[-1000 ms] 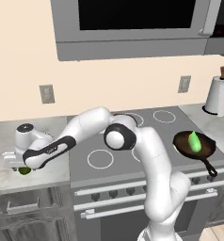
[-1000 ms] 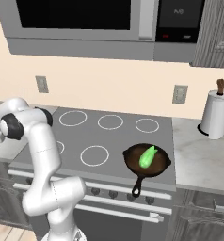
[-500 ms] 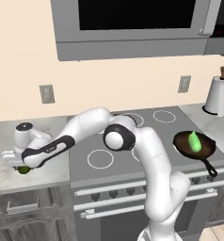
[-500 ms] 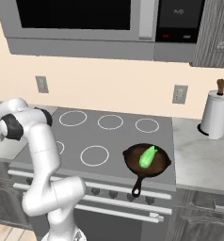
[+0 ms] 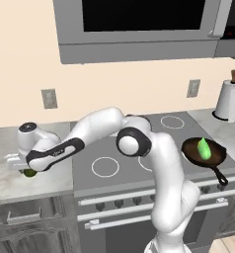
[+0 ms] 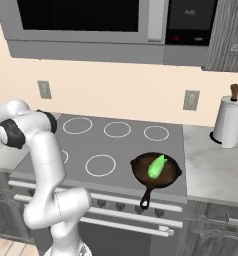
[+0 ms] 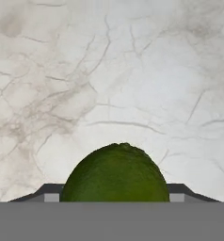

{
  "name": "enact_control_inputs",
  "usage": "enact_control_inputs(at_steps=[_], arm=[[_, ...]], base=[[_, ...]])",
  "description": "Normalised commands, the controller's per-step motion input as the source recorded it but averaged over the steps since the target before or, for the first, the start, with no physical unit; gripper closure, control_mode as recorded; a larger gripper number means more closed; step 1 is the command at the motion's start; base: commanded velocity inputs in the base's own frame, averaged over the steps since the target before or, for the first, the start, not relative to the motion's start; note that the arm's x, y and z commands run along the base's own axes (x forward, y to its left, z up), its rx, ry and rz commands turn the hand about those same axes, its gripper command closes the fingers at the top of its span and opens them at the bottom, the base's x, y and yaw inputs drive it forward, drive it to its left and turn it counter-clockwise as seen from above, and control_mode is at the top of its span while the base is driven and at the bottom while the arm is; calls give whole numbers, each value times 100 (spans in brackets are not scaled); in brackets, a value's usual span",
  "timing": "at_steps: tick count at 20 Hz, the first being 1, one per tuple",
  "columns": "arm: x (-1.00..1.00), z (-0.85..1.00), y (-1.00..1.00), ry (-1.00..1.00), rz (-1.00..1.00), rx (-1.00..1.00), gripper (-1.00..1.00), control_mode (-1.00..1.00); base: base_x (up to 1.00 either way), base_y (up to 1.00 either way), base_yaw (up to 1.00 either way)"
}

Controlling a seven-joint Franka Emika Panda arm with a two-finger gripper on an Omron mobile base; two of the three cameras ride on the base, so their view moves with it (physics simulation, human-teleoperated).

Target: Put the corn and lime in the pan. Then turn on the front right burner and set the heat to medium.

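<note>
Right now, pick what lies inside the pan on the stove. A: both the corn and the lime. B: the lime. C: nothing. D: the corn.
D: the light-green corn lies alone in the pan, while the dark lime sits between the gripper fingers just above the counter left of the stove.

Arm reached far left, low over counter, wrist bent down. Gripper (image 5: 26, 170) pointed downward, fingers (image 7: 177, 194) pressed on both sides of lime (image 7: 115, 173), clamped around it.
</note>
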Motion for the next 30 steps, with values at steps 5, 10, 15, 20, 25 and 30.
enact_control_inputs(at_steps=[5,10,15,20,25,30], arm=[[-43,99,-76,-14,7,4,100,-100],[-29,72,-87,-7,5,3,100,-100],[-6,36,-100,-3,5,0,100,-100],[-4,4,-100,0,2,0,100,-100],[-8,0,-100,0,0,0,100,-100],[-5,0,-100,0,0,0,100,-100]], base=[[0,0,0],[0,0,0],[0,0,0],[0,0,0],[0,0,0],[0,0,0]])
